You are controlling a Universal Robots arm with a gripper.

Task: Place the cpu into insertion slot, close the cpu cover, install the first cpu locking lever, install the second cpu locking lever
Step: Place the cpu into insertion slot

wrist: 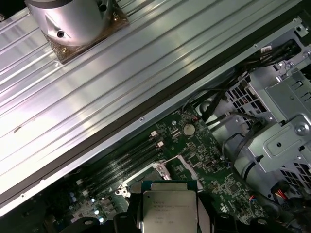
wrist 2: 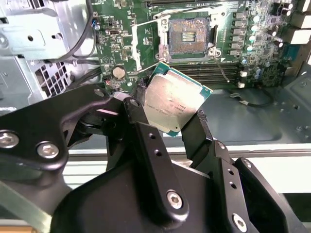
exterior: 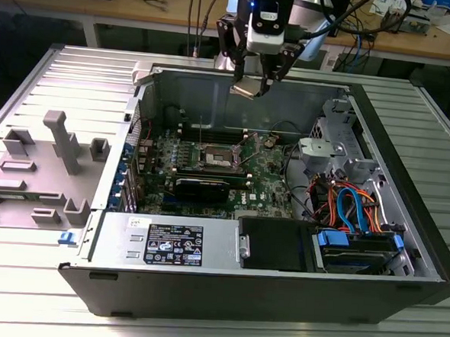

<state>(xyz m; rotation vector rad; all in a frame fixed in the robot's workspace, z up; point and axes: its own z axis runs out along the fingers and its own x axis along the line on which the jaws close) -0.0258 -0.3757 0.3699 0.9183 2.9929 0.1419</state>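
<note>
Gripper (exterior: 250, 86): hangs well above the insertion slot (exterior: 216, 159), over the far edge of the open computer case (exterior: 203, 282).
Fingers (wrist 2: 146, 131): about half open, gripping two opposite edges of the cpu (wrist 2: 174, 101), one black finger on each side.
Cpu: clamped between the fingers, well apart from the insertion slot and touching nothing else. Its silver-grey metal top faces both wrist cameras, with a green edge showing round it in the second wrist view. It sits tilted in the exterior view.
Insertion slot: square socket with a silver rim and a dark centre. Its contact field lies exposed in the second wrist view.
Cpu cover (wrist 2: 137, 48): thin silver frame, raised off the insertion slot and standing along one of its edges.
Motherboard (exterior: 266, 182): green, lying flat in the case, carrying the insertion slot.
Memory slots (wrist 2: 214, 73): long and narrow, just beside the insertion slot.
Coin battery (wrist 2: 118, 73): round and silver, near the insertion slot on the cover's side.
</note>
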